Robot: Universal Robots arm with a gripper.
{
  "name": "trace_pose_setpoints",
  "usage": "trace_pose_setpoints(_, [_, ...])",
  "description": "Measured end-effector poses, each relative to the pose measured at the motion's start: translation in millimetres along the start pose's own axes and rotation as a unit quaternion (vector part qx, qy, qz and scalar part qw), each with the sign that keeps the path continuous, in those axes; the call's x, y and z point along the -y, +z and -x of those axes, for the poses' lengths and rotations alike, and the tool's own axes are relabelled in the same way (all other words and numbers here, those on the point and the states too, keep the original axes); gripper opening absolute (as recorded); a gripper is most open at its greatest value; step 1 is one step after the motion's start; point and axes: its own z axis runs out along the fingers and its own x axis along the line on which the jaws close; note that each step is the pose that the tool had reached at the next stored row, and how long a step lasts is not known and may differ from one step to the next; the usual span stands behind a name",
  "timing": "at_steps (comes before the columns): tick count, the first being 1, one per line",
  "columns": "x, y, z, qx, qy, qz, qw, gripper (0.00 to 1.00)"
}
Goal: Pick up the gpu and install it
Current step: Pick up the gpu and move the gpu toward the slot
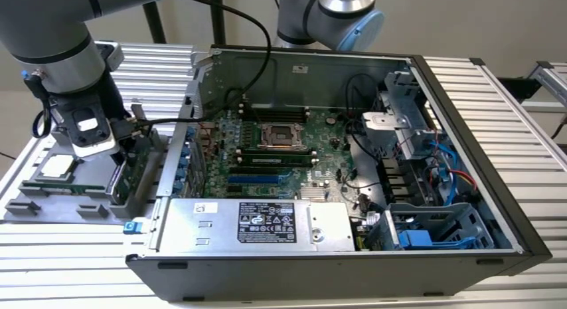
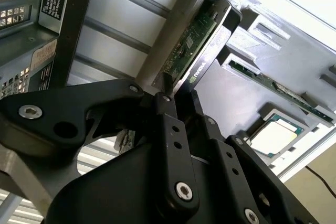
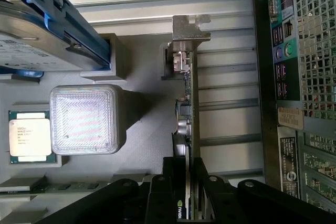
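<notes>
In the exterior view the gripper [image 1: 89, 139] hangs over a gray holder [image 1: 40, 206] that lies at 9 o'clock from the open computer case [image 1: 496, 189]. The gpu [image 3: 191, 103] stands on its long edge in a slot of that holder, with its silver bracket [image 3: 190, 27] at the end away from the fingers. Both wrist views show the two black fingers [image 3: 210, 187] closed against the card's opposite faces, one on the shroud side and one on the green board side, so the pincer looks clamped on the gpu's upper edge. I cannot tell whether the card has left its slot.

The card is probably stiff and fairly light, but fragile. Its small soldered parts and its contact edge should not take pressure or knocks. The flat shroud and bare board give the fingers good seats, which is where they sit now. The metal bracket likely makes that end heavier, so the card may tip toward it when lifted.

A processor chip [image 1: 55, 166] lies at about 8 o'clock from the gripper. The motherboard [image 1: 265, 156] lies at 3 o'clock, inside the case.
</notes>
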Motion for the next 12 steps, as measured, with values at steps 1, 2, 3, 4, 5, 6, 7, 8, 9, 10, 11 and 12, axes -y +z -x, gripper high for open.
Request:
trace_pose_setpoints(1, [0.0,0.0,0.0,0.0000,0.000,0.0000,1.0000,0.00])
trace_pose_setpoints(2, [0.0,0.0,0.0,0.0000,0.000,0.0000,1.0000,0.00])
trace_pose_setpoints(3, [0.0,0.0,0.0,0.0000,0.000,0.0000,1.0000,0.00])
trace_pose_setpoints(4, [0.0,0.0,0.0,0.0000,0.000,0.0000,1.0000,0.00])
trace_pose_setpoints(5, [0.0,0.0,0.0,0.0001,0.000,0.0001,1.0000,0.00])
trace_pose_setpoints(6, [0.0,-0.2,0.0,0.0002,0.000,0.0001,1.0000,0.00])
trace_pose_setpoints(7, [0.0,-0.7,0.0,0.0001,0.000,0.0000,1.0000,0.00])
trace_pose_setpoints(8, [-0.1,-1.3,0.0,0.0000,0.000,0.0000,1.0000,0.00])
trace_pose_setpoints(9, [-0.1,-2.0,0.0,0.0001,0.000,0.0000,1.0000,0.00])
trace_pose_setpoints(10, [-0.1,-2.9,0.0,0.0001,0.000,0.0000,1.0000,0.00])
trace_pose_setpoints(11, [-0.2,-3.9,0.1,0.0000,0.000,0.0000,1.0000,0.00])
trace_pose_setpoints(12, [-0.3,-5.2,0.1,0.0000,0.000,0.0000,1.0000,0.00])
